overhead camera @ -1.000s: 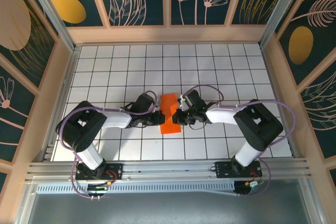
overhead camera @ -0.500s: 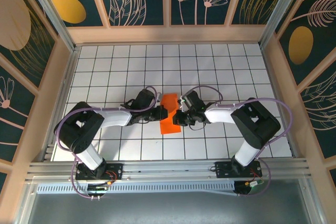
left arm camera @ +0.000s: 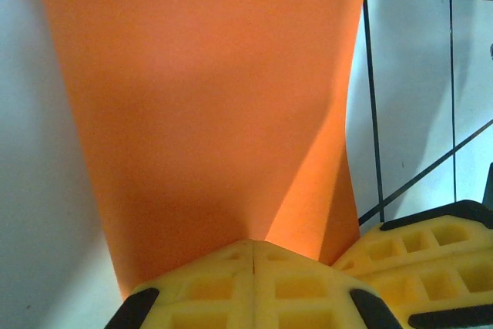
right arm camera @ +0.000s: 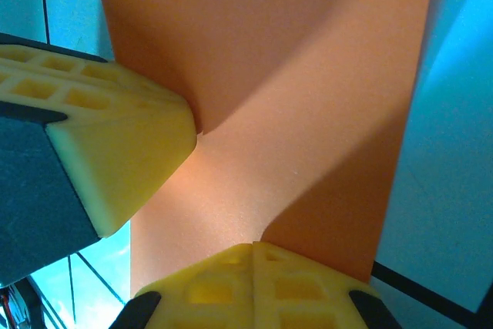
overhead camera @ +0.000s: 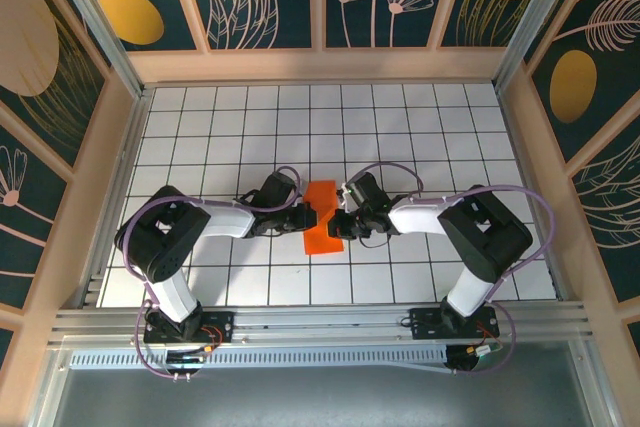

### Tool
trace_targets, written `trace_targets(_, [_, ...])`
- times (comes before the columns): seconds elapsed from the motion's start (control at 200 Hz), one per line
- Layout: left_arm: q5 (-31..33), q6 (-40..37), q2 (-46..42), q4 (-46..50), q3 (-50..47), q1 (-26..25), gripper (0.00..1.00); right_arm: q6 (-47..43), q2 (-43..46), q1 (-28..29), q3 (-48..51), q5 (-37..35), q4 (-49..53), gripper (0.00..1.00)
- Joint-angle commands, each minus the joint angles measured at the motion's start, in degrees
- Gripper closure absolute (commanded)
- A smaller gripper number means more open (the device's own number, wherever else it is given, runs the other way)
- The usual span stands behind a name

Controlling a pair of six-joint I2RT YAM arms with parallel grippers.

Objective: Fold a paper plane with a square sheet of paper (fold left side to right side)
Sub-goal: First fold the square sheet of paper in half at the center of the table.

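The square sheet of paper (overhead camera: 323,219) is bright orange and lies folded into a narrow upright strip on the tiled floor between both arms. My left gripper (overhead camera: 309,215) is shut, its yellow fingertips (left arm camera: 252,246) pressed against the paper's left part, where a shadow runs out from the tips. My right gripper (overhead camera: 338,220) is shut too, with its fingertips (right arm camera: 253,248) touching the paper (right arm camera: 308,113) from the right. The left gripper's fingers (right arm camera: 115,140) meet it almost tip to tip. The right gripper's fingers (left arm camera: 424,244) show beside the paper (left arm camera: 208,90). A paper plane is out of view.
The white floor with a black grid (overhead camera: 420,137) stretches round the paper inside wooden walls (overhead camera: 320,65). Purple cables (overhead camera: 395,172) loop over both wrists. A metal rail (overhead camera: 320,322) runs along the near edge by the arm bases.
The left arm's elbow has swung inward and up a little. Both shut grippers have stayed at the paper, which has hardly shifted.
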State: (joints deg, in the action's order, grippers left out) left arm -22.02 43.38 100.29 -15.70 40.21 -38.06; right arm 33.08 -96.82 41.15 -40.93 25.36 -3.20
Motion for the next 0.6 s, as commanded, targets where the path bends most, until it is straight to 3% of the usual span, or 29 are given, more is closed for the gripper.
trace_targets(0.0, [1.83, 0.00, 1.46, -0.71, 0.31, 0.99, 1.00, -2.05, -4.43, 0.47, 1.90, -7.38, 7.75, 1.00])
trace_targets(0.596, [4.62, -2.65, 2.70, 2.35, 1.99, 7.60, 1.00, -3.32, -4.52, -0.52, 3.70, -8.91, 8.42, 1.00])
